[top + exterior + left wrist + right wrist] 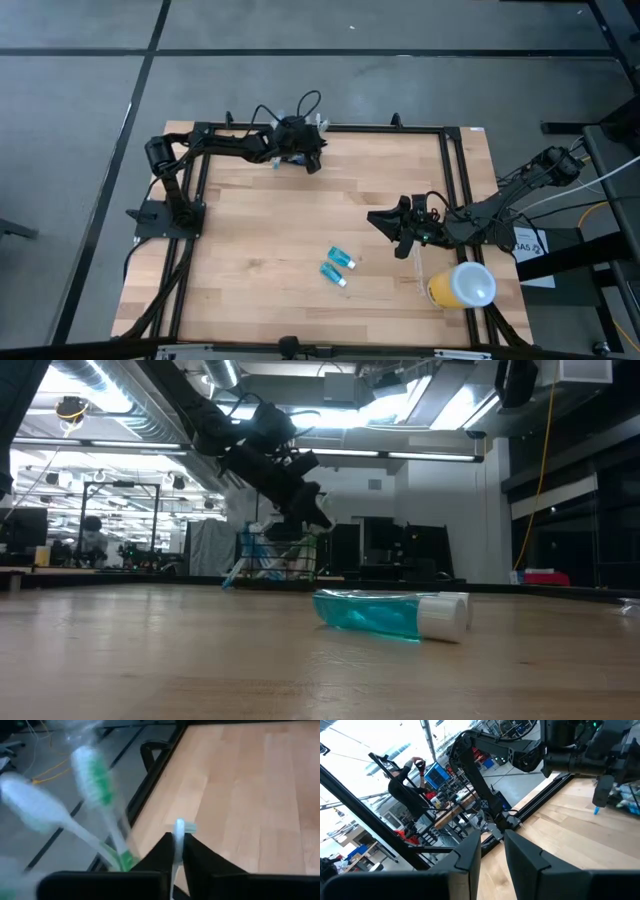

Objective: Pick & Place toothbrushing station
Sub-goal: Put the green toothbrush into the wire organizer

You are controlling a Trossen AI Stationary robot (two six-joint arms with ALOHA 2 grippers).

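The toothbrushing station [283, 567], a low black wire-mesh holder, stands at the table's far edge with several toothbrushes sticking up out of it. In the high view my left gripper [303, 150] mostly covers the station [284, 158]. The left gripper [178, 851] is shut on a thin white toothbrush [178, 827]. Two other brushes [97, 780] with green and white heads lean beside it. My right gripper [393, 226] hovers partly open at the table's right, holding nothing; its fingers [470, 851] show a bare gap. My left gripper pinches the white toothbrush's thin stem [178, 842] between its two fingertips, just below the stem's upper end. The fingers slant down from the table's left. The brush stands about upright; its lower part shows in front of the fingers.
Two teal toothpaste tubes [339, 258] [333, 273] lie near the table's middle front; one lies in the middle of the low view [392, 613]. A yellow cup with a white round lid [461, 285] lies at the near right. The black frame rail [380, 128] runs along the far edge.
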